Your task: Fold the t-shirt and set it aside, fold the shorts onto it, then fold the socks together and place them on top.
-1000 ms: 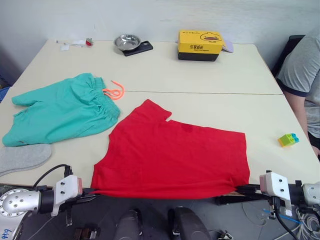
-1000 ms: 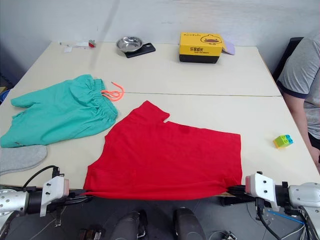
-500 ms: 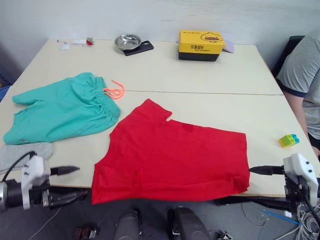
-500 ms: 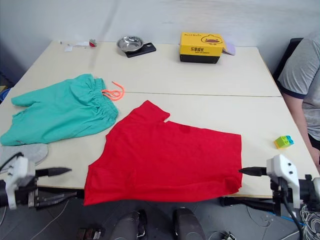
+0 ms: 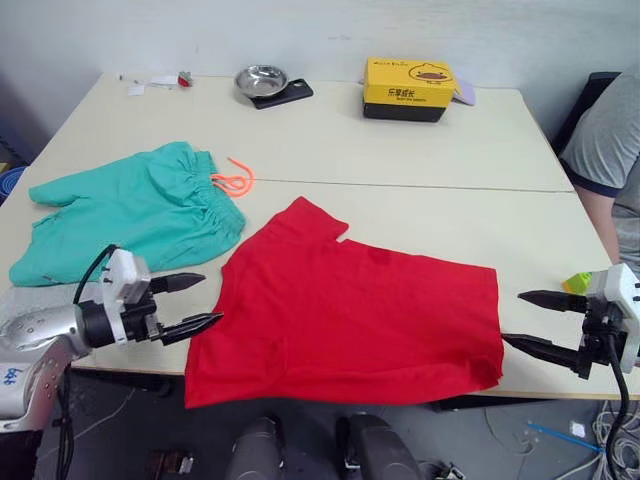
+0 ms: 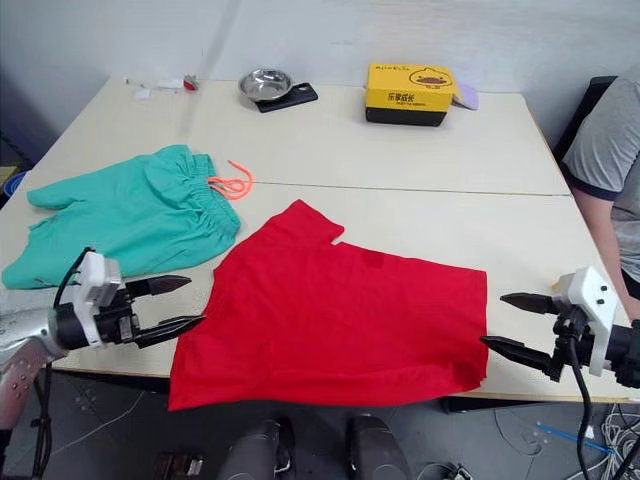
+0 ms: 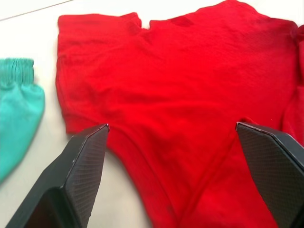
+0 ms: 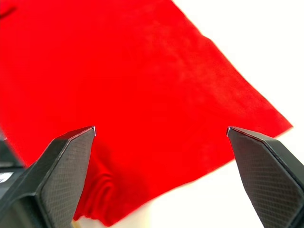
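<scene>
Socks (image 5: 20, 300) beside shorts (image 5: 130, 220) — left-eye edge

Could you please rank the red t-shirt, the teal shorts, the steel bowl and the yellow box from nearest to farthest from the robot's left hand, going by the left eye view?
From the left hand, open at the table's near left:
1. T-shirt, right beside the fingertips, toward the middle.
2. Shorts, just behind the hand, on the left.
3. Steel bowl, far edge, left of centre.
4. Yellow box, far edge, further right.
</scene>
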